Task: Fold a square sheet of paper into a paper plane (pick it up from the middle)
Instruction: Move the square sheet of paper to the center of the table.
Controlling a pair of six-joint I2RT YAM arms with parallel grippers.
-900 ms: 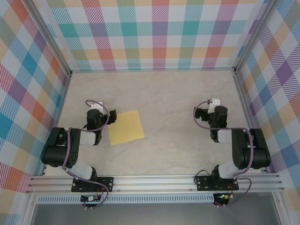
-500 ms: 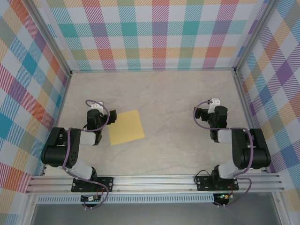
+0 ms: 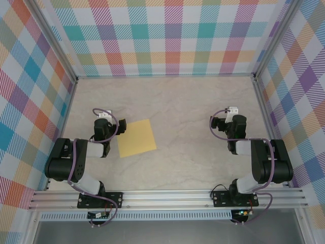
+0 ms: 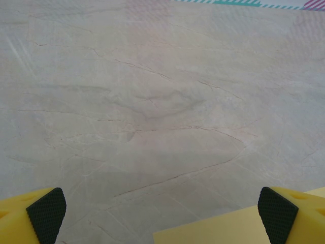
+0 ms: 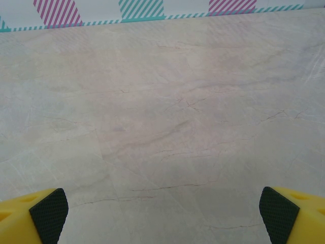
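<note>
A yellow sheet of paper lies flat on the pale table, with no crease that I can make out. It sits just beside the left claw, on that claw's right, and well apart from the right claw across the table. From the left wrist, one edge of the sheet of paper shows low down, near the right-hand fingertip, while the left claw points past it at bare table. Both claws are spread wide and hold nothing; the right claw hangs over bare table too.

To my eye the job is at its very start: no fold is made and the pick-up from the middle is not yet begun. The next move probably calls for the left claw to swing sideways over the centre of the sheet and come down squarely. Thin paper lying flat gives little to grab, so the fingers likely need to press and draw together, raising a small ridge to pinch.
</note>
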